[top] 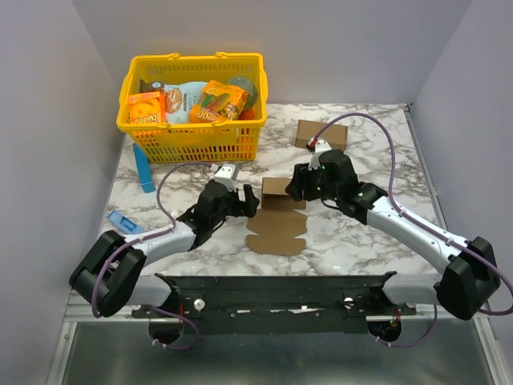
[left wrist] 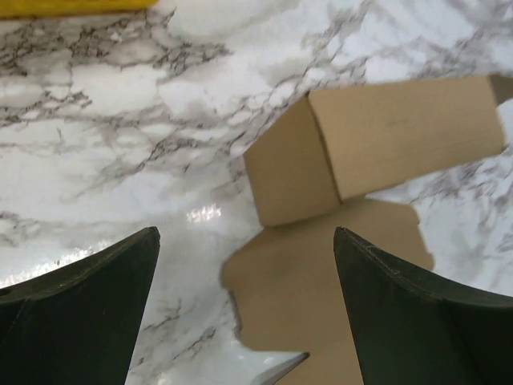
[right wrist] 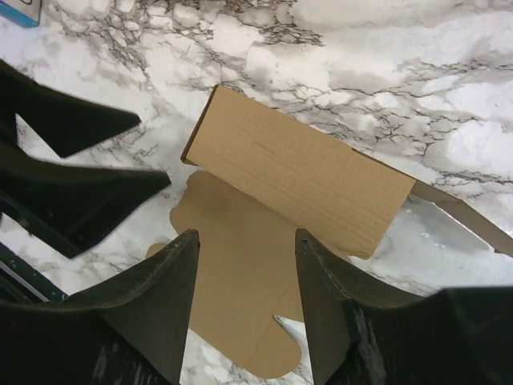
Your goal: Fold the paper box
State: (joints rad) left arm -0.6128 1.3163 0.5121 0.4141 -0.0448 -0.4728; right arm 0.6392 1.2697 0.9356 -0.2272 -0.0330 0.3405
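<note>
At the centre of the marble tabletop (top: 353,233), the paper box (top: 276,228) lies half-formed between two robot arms: its far part stands up as a low brown sleeve, while the rounded flaps nearer the arms' bases lie flat on the stone.

The left fingers (top: 247,196) hover just beside the box's left end, spread wide and holding nothing. Seen from the left wrist, these fingers (left wrist: 88,305) frame an open gap of marble and flat cardboard, with the raised sleeve of the box (left wrist: 385,136) ahead and to the right, one closed end facing the camera.

The right fingers (top: 295,188) hang over the box's right end. From the right wrist, these fingers (right wrist: 152,305) stand partly apart above the flat flap, and nothing is gripped between them. The upright panel of the box (right wrist: 296,176) runs slantwise just beyond their tips, and the dark tips of the left fingers show at the left edge of that view.

Behind the box, at the far left of the tabletop, sits a yellow basket (top: 192,143) filled with groceries, among them orange snack bags (top: 147,108). A second brown carton (top: 321,134) rests apart at the far right. A blue packet (top: 144,168) lies near the basket's front corner, and another blue item (top: 124,222) lies nearer the left arm.
</note>
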